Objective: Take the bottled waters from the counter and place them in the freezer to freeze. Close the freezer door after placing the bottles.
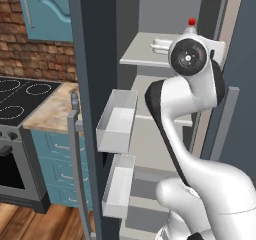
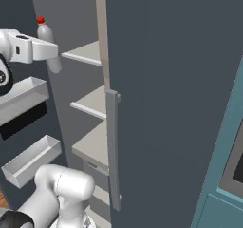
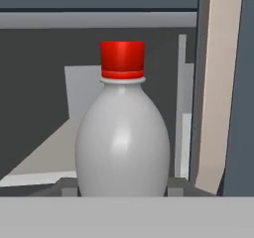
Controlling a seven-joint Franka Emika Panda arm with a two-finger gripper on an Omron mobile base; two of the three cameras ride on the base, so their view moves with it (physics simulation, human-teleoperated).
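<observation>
1. A white robot arm reaches into the open freezer [image 1: 150, 14], its gripper [image 2: 53, 56] closed about the lower body of a whitish bottle [image 3: 122, 143] with a red cap [image 3: 122, 59]; the fingertips themselves are hidden low in the hand view.

2. The bottle stands upright in the grip, long axis vertical, cap at 12 o'clock from the gripper. In the right base view it hangs just at the front edge of the upper shelf [image 2: 85, 53], which lies toward 3 o'clock of it.

3. The coming move looks to turn on that gap: the bottle must travel deeper over the shelf and come down on its flat base before the grip is let go.

4. The bottle is smooth, glossy plastic, bulbous below and narrowing to a short neck; the shelves are flat, pale grey and matte.

5. The freezer door [image 1: 87, 109], a dark slate panel, stands open at 9 o'clock of the arm in the left base view, carrying white bins [image 1: 117, 121] on its inner face.

6. A second bottle [image 1: 75, 100], grey-blue, appears to wait on the marbled counter [image 1: 50, 111] beside the black stove [image 1: 20, 99].
</observation>
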